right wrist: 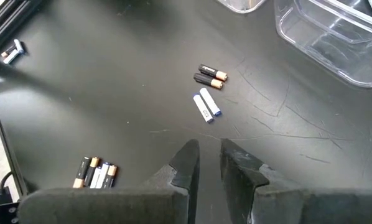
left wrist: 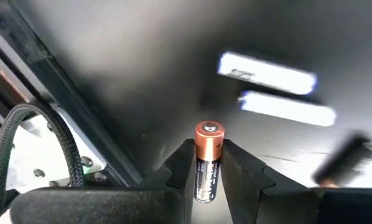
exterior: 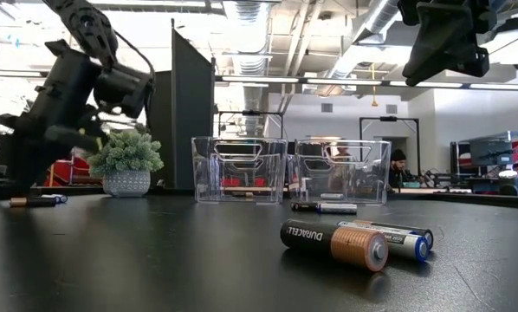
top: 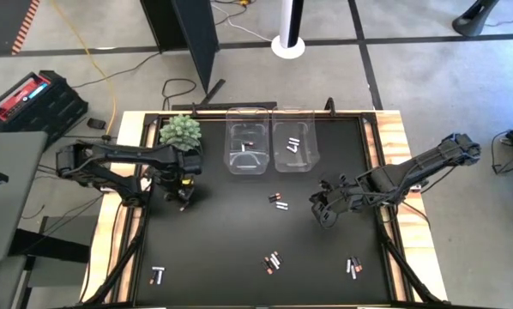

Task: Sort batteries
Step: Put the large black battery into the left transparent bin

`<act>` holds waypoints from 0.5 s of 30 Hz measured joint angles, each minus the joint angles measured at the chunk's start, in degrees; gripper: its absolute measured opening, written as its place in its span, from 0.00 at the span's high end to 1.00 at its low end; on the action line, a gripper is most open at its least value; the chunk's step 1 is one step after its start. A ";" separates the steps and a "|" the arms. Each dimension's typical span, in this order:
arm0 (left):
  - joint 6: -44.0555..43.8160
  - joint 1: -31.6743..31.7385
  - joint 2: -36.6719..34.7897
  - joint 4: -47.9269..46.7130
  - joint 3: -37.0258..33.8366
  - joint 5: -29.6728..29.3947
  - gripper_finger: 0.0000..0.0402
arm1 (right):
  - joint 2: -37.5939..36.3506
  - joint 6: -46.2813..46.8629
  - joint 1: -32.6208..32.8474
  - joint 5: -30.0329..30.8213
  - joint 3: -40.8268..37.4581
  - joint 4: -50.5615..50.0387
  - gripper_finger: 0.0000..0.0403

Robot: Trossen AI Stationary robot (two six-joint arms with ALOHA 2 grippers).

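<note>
Left wrist view alone reveals left pincer [left wrist: 208, 177] pinching copper-topped battery [left wrist: 208, 158], right pincer [right wrist: 209, 163] narrowly spread, empty

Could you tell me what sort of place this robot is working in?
Probably a robotics lab or workshop. The black table stands on a bare floor strewn with cables beside a toolbox, and the low view shows exposed ceiling ducts and further workstations behind the clear bins.

The left end effector [left wrist: 208, 167] pinches a copper-topped battery [left wrist: 206, 162] above the black table [left wrist: 142, 68]
</note>
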 joint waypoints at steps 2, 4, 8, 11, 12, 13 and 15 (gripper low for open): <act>-0.41 0.00 -2.31 -0.05 1.24 0.00 0.85 | 0.00 0.00 0.00 0.00 -0.01 -0.01 0.80; -0.96 0.00 -4.67 0.10 2.54 -0.02 0.85 | 0.00 0.00 -0.01 0.00 -0.01 0.02 0.80; 0.19 0.00 -9.41 2.68 5.49 -0.25 0.85 | 0.00 0.00 0.00 0.00 0.00 0.00 0.80; 1.46 0.00 -12.29 7.56 7.52 0.12 0.85 | 0.00 0.00 -0.01 0.00 0.01 0.00 0.80; 1.54 0.00 -13.14 9.32 8.19 0.27 0.85 | 0.00 0.04 0.00 0.00 0.01 0.00 0.80; 1.81 0.00 -13.93 11.13 8.89 0.47 0.85 | 0.00 0.09 0.00 0.00 0.01 0.00 0.80; 3.23 0.00 -15.34 15.81 10.20 1.59 0.85 | 0.00 0.17 -0.01 0.00 0.01 0.04 0.80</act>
